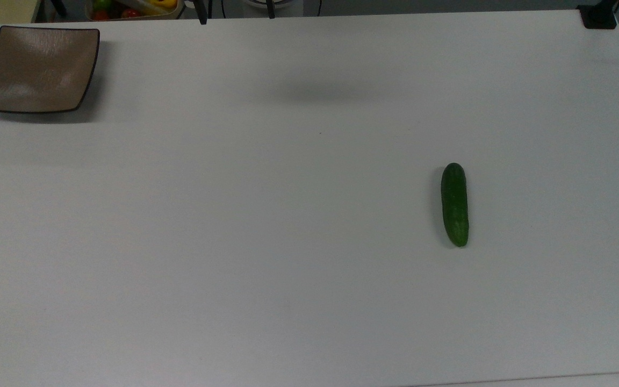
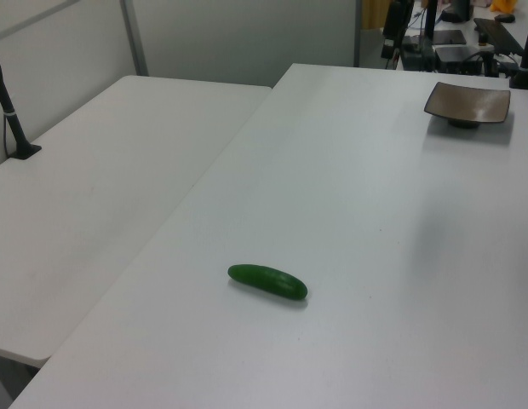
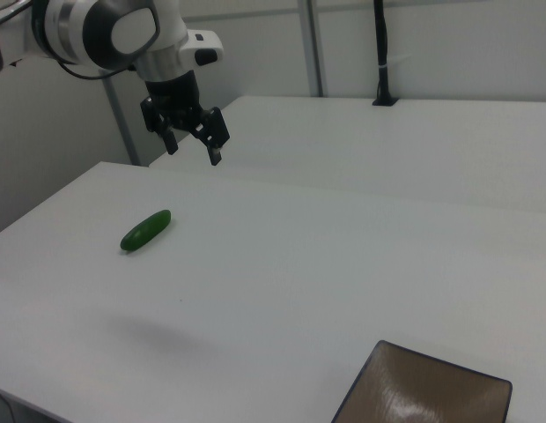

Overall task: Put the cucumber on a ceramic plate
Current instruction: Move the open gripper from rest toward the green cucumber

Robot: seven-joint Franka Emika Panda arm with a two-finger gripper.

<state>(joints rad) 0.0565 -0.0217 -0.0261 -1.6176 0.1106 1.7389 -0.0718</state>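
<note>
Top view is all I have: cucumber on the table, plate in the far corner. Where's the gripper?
Observer: The gripper hangs in the air above the table, up and to the right of the cucumber in the right view.
Operator: Is it holding anything?
Observer: No, its fingers are apart with nothing between them.
Operator: Is the ceramic plate flat on the table?
Observer: The left view shows it raised on a small dark foot under its middle.

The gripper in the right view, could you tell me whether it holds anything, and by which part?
Nothing: the gripper hangs open, and the cucumber lies on the table.
</note>
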